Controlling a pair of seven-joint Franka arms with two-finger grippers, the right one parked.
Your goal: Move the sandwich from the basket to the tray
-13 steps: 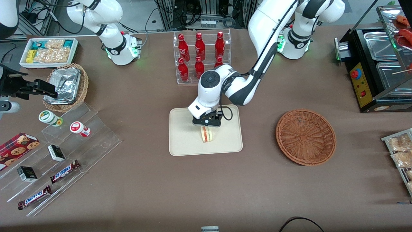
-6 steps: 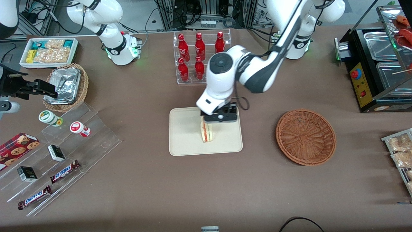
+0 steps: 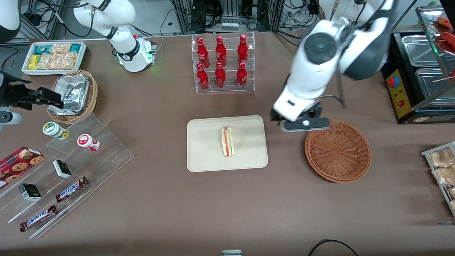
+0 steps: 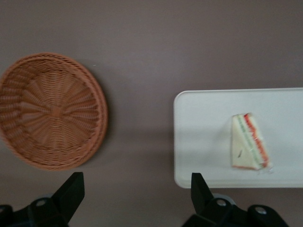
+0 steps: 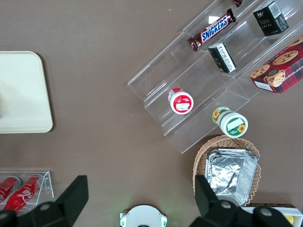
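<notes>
Front view: the sandwich (image 3: 227, 141) sits on the tray (image 3: 202, 156), about mid-tray, standing on edge with its red and green filling facing up. The tray lies mid-table, nearer the camera than the rack of red bottles (image 3: 222, 62). The gripper (image 3: 304, 123) hangs above the table between tray and basket (image 3: 337, 151), just over the basket's rim on the side toward the tray, carrying nothing. The basket holds nothing and rests toward the working arm's end of the table, well apart from the tray.

Left wrist view: the fingers (image 4: 71, 191) are spread wide with nothing but bare table between them. The basket (image 4: 49, 111) and the tray (image 4: 203, 137) both show below, apart from each other, a strip of brown table between. The sandwich (image 4: 248, 147) lies on the tray, clear of the rim, its wrap catching a little light.

Right wrist view: two rounded corners of the tray (image 5: 23, 92) show, well apart from the clear stepped stand (image 5: 203, 90) with its snack bar, boxes and cups.
</notes>
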